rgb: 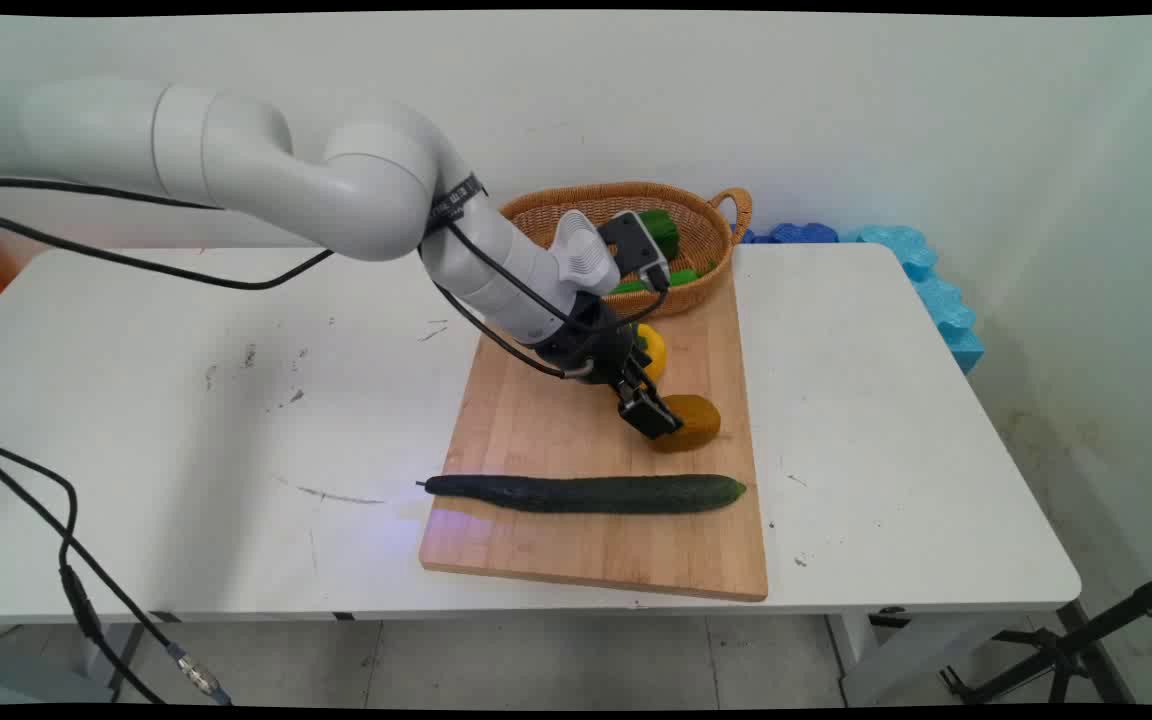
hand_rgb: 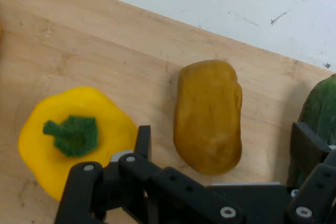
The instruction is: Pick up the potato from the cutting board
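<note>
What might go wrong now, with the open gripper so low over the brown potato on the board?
1. The potato is rounded, so it may roll or slip out if the gripper closes off-centre.
2. The yellow pepper lies right beside one finger and may get pushed.
3. The cucumber lies close to the other finger and may be nudged along the cutting board.

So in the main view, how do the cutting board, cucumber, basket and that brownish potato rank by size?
Largest to smallest as they look in the main view:
1. Wooden cutting board
2. Cucumber and wicker basket: unsure, since the cucumber is longer but thin, and the arm hides part of the basket
3. Potato
</note>
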Motion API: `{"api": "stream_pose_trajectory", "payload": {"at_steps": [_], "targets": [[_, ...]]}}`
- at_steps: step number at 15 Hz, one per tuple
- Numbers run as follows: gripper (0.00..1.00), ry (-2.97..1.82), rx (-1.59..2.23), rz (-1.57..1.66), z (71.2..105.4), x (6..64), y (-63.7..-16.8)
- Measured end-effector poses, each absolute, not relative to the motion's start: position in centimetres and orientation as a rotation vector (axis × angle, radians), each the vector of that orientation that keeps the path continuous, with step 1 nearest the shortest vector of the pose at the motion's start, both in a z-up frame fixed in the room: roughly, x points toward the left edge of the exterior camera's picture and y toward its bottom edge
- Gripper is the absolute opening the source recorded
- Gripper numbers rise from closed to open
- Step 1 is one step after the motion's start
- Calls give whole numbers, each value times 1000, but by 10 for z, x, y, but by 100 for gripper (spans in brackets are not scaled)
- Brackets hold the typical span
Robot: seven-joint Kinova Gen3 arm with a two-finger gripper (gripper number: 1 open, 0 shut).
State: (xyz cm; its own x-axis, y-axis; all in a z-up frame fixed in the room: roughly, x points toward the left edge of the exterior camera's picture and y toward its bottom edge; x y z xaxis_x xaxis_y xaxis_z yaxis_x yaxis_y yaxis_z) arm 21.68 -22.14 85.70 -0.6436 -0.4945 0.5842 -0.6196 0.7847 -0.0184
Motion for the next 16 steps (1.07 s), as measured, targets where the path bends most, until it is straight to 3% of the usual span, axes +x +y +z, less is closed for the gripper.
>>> {"api": "stream_pose_trajectory", "payload": {"at_steps": [16], "targets": [[100,-2535,623,321,825,184,-243]]}}
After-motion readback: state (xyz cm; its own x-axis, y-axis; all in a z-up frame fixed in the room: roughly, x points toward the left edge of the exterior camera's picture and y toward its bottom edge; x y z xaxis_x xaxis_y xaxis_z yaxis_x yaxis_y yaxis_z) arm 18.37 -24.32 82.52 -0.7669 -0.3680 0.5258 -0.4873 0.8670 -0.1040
